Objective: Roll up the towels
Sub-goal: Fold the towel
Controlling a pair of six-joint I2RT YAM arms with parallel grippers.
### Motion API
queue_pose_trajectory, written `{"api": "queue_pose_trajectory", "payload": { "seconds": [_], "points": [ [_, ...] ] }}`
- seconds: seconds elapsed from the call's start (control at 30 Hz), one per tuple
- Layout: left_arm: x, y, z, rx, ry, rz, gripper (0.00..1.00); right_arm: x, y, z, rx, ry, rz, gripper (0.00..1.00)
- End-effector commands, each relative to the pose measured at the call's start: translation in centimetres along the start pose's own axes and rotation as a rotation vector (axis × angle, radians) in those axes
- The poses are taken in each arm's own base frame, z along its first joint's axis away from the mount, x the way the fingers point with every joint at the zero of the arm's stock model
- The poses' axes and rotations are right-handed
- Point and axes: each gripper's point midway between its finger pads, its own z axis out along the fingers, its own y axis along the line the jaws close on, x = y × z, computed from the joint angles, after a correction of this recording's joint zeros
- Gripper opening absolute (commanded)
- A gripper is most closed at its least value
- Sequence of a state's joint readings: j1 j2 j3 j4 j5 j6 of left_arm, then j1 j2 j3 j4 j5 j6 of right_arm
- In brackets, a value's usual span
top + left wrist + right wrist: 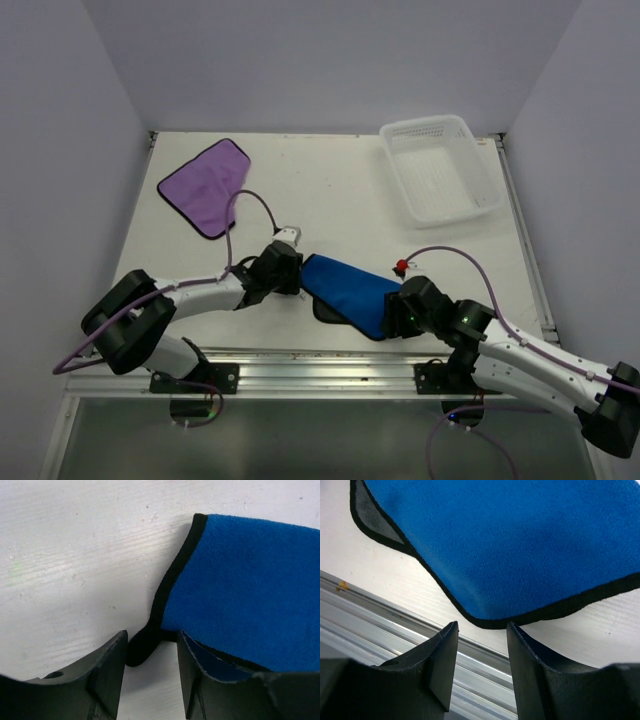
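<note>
table [330, 190]: bearing everything.
basket [440, 170]: sitting far right, well apart from both towels.
blue towel [350, 290]: lying folded over at the front; arms covering both ends in top view.
purple towel [205, 185]: lying flat, far left.
left gripper [150, 650]: jaws standing partly apart, straddling the blue towel's black hem corner, not pinching.
right gripper [482, 630]: jaws standing apart, holding nothing, tips just short of the hem.

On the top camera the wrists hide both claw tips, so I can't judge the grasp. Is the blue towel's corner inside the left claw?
Observer: Yes. The blue towel has its black-hemmed corner between the open fingers of the left claw, not yet pinched.
Operator: And the right claw?
Observer: Open and empty; the towel's rounded corner lies just ahead of its fingertips.
</note>
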State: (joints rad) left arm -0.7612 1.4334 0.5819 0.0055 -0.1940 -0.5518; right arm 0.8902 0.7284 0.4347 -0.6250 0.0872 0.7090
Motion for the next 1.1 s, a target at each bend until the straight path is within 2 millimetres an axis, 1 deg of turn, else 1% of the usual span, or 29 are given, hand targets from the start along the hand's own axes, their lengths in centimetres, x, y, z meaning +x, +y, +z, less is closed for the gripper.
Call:
{"api": "queue_pose_trajectory", "payload": {
  "seconds": [0.0,0.07,0.1,0.13,0.17,0.2,0.27,0.3,0.33,0.37,0.4,0.47,0.63,0.7,0.73,0.77,0.83,0.87,0.97,1.07],
  "points": [
    [-0.2,0.6,0.5,-0.057,-0.018,0.051,0.47,-0.5,0.6,0.2,-0.026,-0.023,0.006,0.48],
    [0.2,0.6,0.5,-0.060,-0.012,0.058,0.42,-0.6,0.7,0.1,-0.026,-0.024,0.009,0.48],
    [0.3,0.5,0.5,-0.060,-0.010,0.059,0.35,-0.6,0.7,0.1,-0.026,-0.025,0.006,0.48],
    [0.5,0.5,0.4,-0.064,-0.009,0.064,0.33,-0.6,0.7,0.1,-0.024,-0.026,0.008,0.48],
    [0.5,0.5,0.4,-0.070,-0.012,0.063,0.31,-0.5,0.6,0.1,-0.022,-0.024,0.010,0.48],
    [1.0,0.7,0.3,-0.082,0.005,0.072,0.28,-0.5,0.6,0.0,-0.022,-0.026,0.009,0.48],
    [1.7,0.8,0.1,-0.096,0.021,0.082,0.27,-0.6,0.5,0.0,-0.019,-0.026,0.012,0.49],
    [1.7,0.7,0.0,-0.095,0.018,0.083,0.24,-0.5,0.5,0.0,-0.017,-0.026,0.013,0.50],
    [1.9,0.6,-0.1,-0.097,0.020,0.087,0.19,-0.4,0.5,0.1,-0.017,-0.022,0.013,0.51],
    [2.1,0.7,-0.2,-0.099,0.022,0.089,0.16,-0.4,0.5,0.1,-0.018,-0.021,0.016,0.51],
    [2.2,0.6,-0.2,-0.099,0.023,0.090,0.08,-0.4,0.5,0.1,-0.019,-0.020,0.015,0.51],
    [2.6,0.7,-0.1,-0.102,0.030,0.092,0.01,-0.3,0.5,0.2,-0.018,-0.015,0.019,0.51],
    [2.4,0.6,-0.3,-0.115,0.033,0.088,0.00,0.0,0.4,0.3,-0.019,-0.010,0.026,0.53],
    [1.8,0.5,-0.6,-0.125,0.019,0.078,0.00,0.3,0.4,0.5,-0.023,0.002,0.032,0.53],
    [1.6,0.3,-0.8,-0.125,0.017,0.077,0.00,0.5,0.5,0.7,-0.028,0.008,0.034,0.49],
    [0.9,0.0,-1.2,-0.112,-0.004,0.068,0.00,0.8,0.5,1.0,-0.034,0.016,0.039,0.47],
    [0.5,-0.4,-1.6,-0.098,-0.016,0.063,0.00,1.2,0.6,1.2,-0.036,0.026,0.045,0.46],
    [-0.1,-0.7,-2.0,-0.087,-0.034,0.056,0.00,1.3,0.5,1.3,-0.034,0.028,0.049,0.45],
    [-0.9,-1.1,-2.6,-0.072,-0.053,0.046,0.00,1.3,0.5,1.2,-0.034,0.024,0.054,0.45],
    [-1.2,-0.8,-3.0,-0.088,-0.061,0.044,0.00,1.6,0.2,1.2,-0.023,0.027,0.060,0.47]
  ]
}}
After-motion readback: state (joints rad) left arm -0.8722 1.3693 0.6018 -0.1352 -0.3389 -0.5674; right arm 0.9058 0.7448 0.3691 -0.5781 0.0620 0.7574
